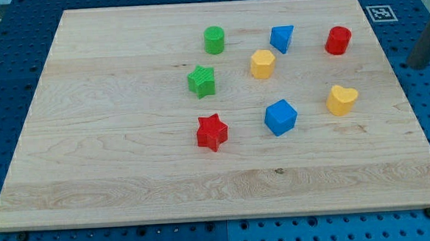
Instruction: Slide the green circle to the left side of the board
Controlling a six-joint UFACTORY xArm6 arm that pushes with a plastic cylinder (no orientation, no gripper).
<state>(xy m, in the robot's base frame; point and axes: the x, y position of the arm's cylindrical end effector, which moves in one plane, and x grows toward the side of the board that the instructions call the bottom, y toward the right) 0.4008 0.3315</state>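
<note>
The green circle (pixel 214 40) is sitting near the top middle of the wooden board (pixel 113 140), with the green star (pixel 202 81) just at its seven o'clock and the blue triangle (pixel 282 38) at its three o'clock. My tip is showing; it is the lower end of the dark rod (pixel 426 44) leaning in at the right edge, off the board, at three o'clock from the red cylinder (pixel 338 40), and there are no jaws to report on.

Green circle (pixel 214 40) stands upright near the board's top centre
</note>
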